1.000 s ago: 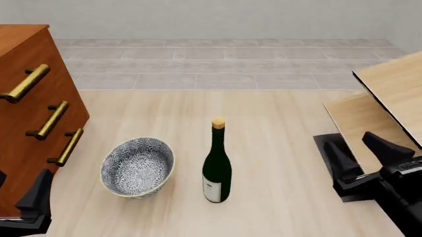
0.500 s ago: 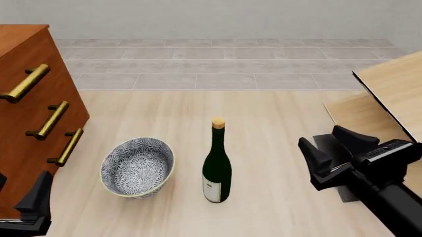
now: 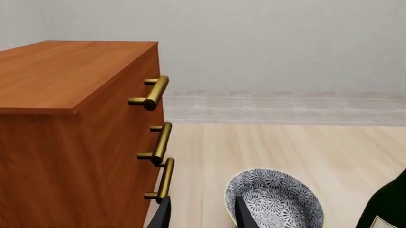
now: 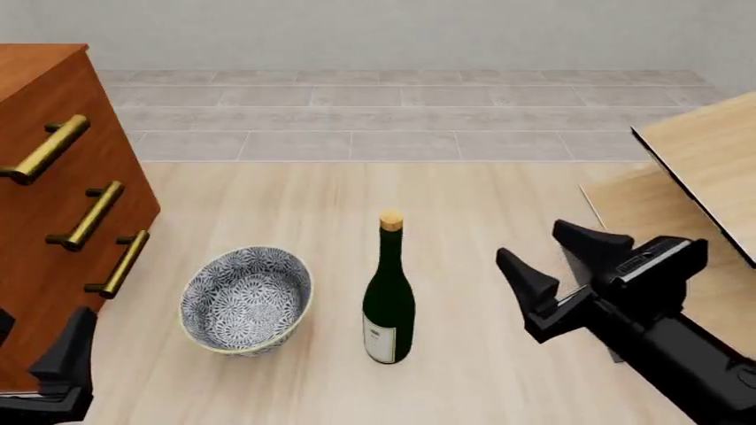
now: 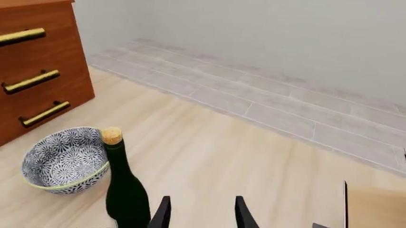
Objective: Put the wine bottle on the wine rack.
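Pale wood covers the one tabletop (image 4: 296,204), which carries four things in all. Largest is a single reddish-brown cabinet (image 4: 48,177) with three brass handles (image 4: 88,215), standing well to the left of the wine bottle. One wine rack (image 4: 697,168), made of slanted light-wood panels with thin dark edges, sits well to the right of the bottle. One blue-and-white patterned bowl (image 4: 246,299) lies just left of the bottle, near it but apart. The one wine bottle (image 4: 389,292) stands upright on the tabletop between bowl and rack, resting on neither. It is dark green glass with a slim neck, a tan cork top and a white label near its base, and it rises well above the bowl.

Two arms are present. The right tool (image 4: 555,257) hangs to the right of the bottle with its black fingers spread apart, holding nothing, clear of the glass. The left tool (image 3: 201,213) sits low beside the cabinet, left of the bowl, its fingers likewise parted and empty.
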Motion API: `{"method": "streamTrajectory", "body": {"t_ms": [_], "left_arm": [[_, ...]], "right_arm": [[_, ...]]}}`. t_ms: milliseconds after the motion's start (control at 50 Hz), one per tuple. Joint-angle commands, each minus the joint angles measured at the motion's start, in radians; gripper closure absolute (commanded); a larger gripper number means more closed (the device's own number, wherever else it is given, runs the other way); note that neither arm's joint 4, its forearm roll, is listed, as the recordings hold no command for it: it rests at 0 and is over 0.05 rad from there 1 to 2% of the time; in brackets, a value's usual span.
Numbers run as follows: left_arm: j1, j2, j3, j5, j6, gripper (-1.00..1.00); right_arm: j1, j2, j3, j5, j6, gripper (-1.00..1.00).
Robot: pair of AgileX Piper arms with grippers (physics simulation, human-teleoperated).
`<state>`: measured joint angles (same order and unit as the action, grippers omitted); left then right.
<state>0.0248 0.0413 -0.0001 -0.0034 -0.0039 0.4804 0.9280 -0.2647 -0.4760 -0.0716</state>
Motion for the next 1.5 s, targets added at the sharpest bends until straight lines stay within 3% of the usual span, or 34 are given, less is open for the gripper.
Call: {"method": "streamTrajectory", "body": {"t_ms": [20,660,1500], "left_arm": [[0.0,0.006,0.0,-0.007,0.002,-1.0],[-0.008,-0.011,0.0,0.014,-0.003,-1.0],[-0.019,-0.033,0.0,0.065,-0.009,-1.0]], "right_arm": [[0.068,0.02,-0.034,0.024,0.006,-1.0],[0.193,0.093,-0.104,0.016,0.026,-1.0],[0.296,0.274,-0.196,-0.093,0.034,-1.0]]}}
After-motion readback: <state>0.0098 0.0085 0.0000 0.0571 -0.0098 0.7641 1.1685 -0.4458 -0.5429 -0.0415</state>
